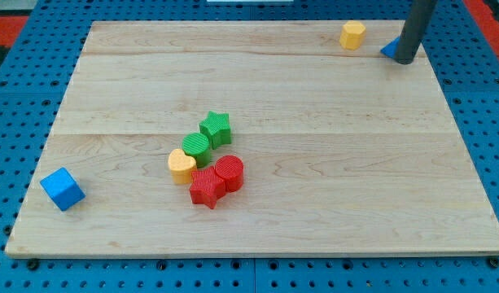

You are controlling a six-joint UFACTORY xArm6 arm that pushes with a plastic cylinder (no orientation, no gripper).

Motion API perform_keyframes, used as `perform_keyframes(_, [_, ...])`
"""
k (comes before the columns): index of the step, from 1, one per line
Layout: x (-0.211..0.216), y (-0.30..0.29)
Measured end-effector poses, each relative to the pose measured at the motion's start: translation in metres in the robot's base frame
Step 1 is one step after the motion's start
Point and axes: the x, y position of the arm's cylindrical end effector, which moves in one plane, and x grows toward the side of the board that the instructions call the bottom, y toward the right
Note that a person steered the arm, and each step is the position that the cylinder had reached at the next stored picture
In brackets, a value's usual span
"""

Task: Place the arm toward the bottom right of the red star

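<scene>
Below centre, left of the board's middle: red star [206, 186], lowest piece of a tight cluster. Red cylinder [229, 172] touches its right side, yellow heart [181, 165] its upper left; green cylinder [197, 147] and green star [216, 128] continue toward the view's top. My tip [404, 59] sits far off at the top right, against a blue block [389, 50], shape unclear; no fingers on this rod. Yellow block [352, 35] nearby. Blue cube [63, 189] at lower left of wooden board [330, 179]
</scene>
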Motion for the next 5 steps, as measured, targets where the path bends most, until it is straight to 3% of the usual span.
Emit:
perform_keyframes(1, [-0.029, 0.019])
perform_keyframes(2, [-0.054, -0.010])
perform_keyframes(3, [-0.045, 0.001])
perform_keyframes(4, [0.044, 0.043])
perform_keyframes(5, [0.138, 0.018])
